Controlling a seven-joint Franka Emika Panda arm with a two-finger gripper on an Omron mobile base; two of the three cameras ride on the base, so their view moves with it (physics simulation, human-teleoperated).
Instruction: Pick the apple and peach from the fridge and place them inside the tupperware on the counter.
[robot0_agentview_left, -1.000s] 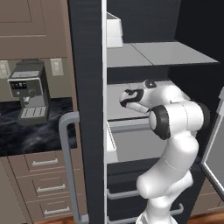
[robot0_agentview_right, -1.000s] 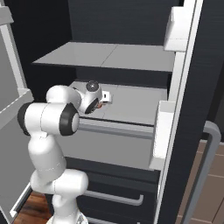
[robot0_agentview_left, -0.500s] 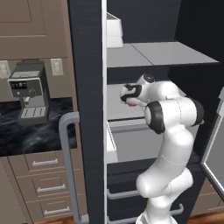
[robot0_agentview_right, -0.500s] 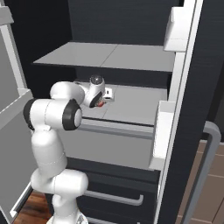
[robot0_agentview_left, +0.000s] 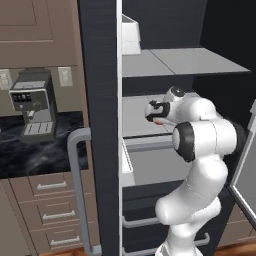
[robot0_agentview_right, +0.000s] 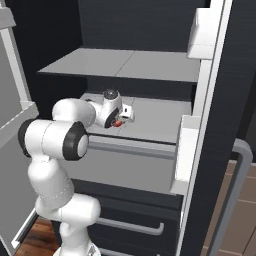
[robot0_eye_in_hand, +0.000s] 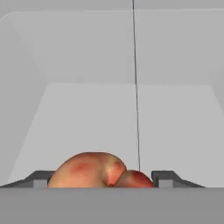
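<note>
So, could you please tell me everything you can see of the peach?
The peach is a small round orange-red fruit with a pale yellowish patch and a crease. It sits between the two dark fingertips of the gripper, above a pale grey shelf in the fridge. From the base views it shows as a red spot.

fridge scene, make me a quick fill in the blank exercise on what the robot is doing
1. The gripper reaches onto a pale grey ____ inside the fridge.
2. The fruit between the fingers is the orange-red ____.
3. On the counter left of the fridge stands a ____ machine.
4. The fridge door is ____.

Missing words: shelf; peach; coffee; open
</note>
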